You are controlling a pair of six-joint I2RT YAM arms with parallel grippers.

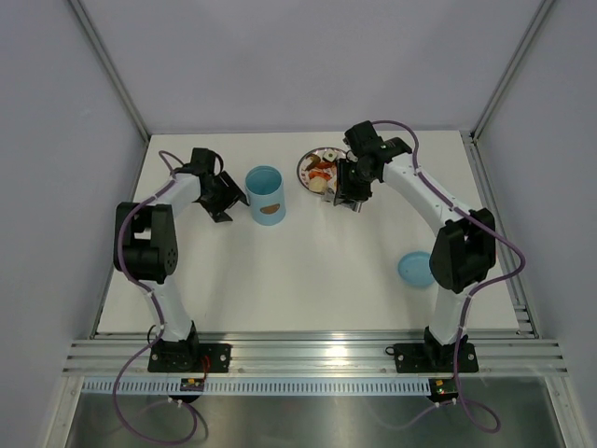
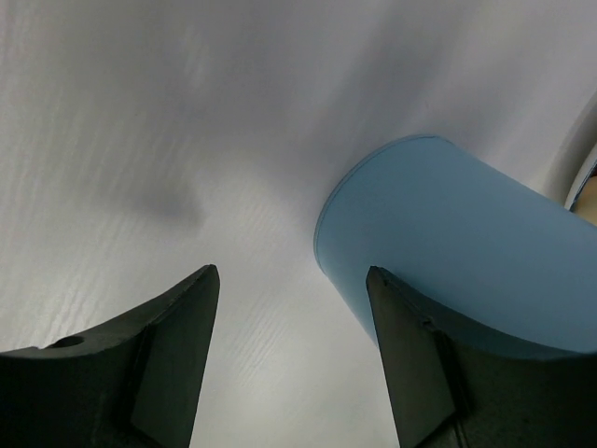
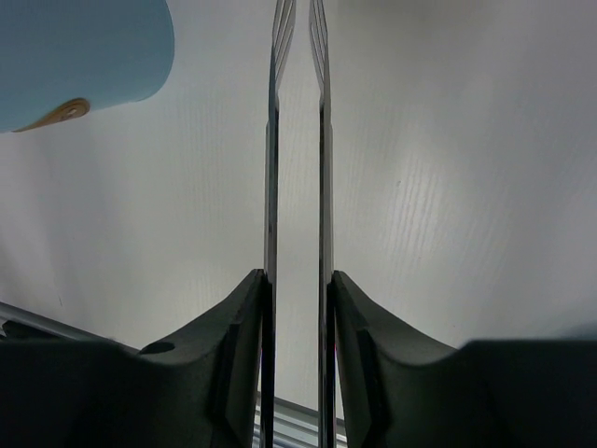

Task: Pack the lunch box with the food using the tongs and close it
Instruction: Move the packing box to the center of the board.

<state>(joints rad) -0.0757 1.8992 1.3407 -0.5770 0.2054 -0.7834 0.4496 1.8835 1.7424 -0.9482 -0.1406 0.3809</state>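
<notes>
Fetching food with the tongs looks to be the step in hand. The tall light-blue plastic cylinder of a lunch box stands upright and open-topped on the white table, left of centre, with a small brown mark on its near side. Whether anything lies inside I cannot tell. Just right of it sits a round red-rimmed plate carrying the small toy food pieces, some red-orange, some pale. The round blue lid lies flat well apart, beside the right arm.

The right gripper hangs at the plate's near edge, its fingers pressed on the two arms of the long slim silver metal tongs. Those arms stand slightly apart, with nothing showing between them. The left gripper is spread wide and holds nothing; the lunch box is just beside one finger, contact unclear.

Next, I judge, the tong tips must straddle one piece and squeeze gently, since small smooth pieces could slip.
</notes>
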